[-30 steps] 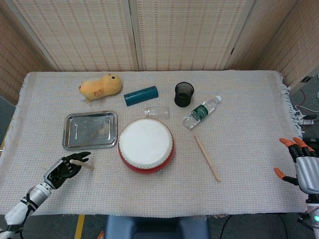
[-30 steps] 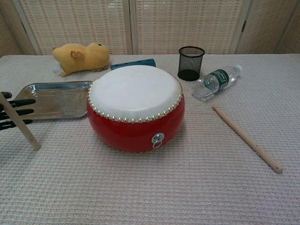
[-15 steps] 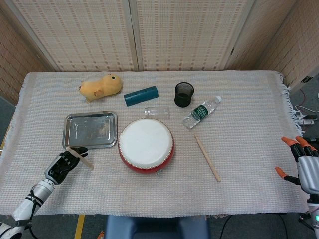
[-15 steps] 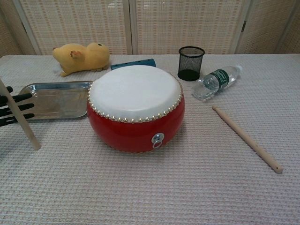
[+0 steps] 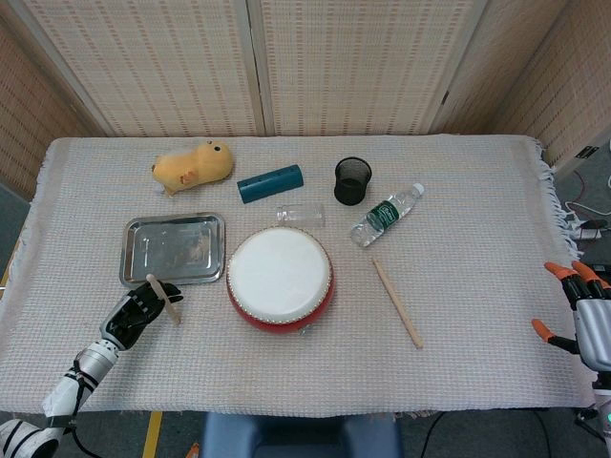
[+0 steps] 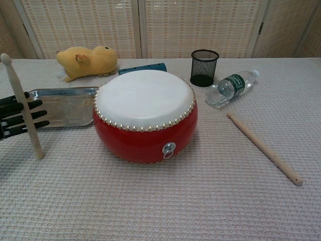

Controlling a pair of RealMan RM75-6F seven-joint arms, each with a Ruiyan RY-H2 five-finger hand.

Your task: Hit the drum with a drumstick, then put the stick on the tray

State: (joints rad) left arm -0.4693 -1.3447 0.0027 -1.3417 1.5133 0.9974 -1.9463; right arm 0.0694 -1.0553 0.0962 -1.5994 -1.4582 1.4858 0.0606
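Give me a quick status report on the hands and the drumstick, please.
Left robot hand holds a drumstick near the tray. Right robot hand open, idle. Drum unobstructed.

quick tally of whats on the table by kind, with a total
drumsticks: 2 (one in the left hand; one lying on the cloth)
drum: 1
tray: 1
plush toy: 1
blue cylinder: 1
mesh cup: 1
water bottle: 1
clear glass: 1
total: 9

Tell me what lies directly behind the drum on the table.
Behind the drum lies a clear glass on its side, and beyond it a blue cylinder. From the chest view the drum hides the glass entirely and covers part of the cylinder.
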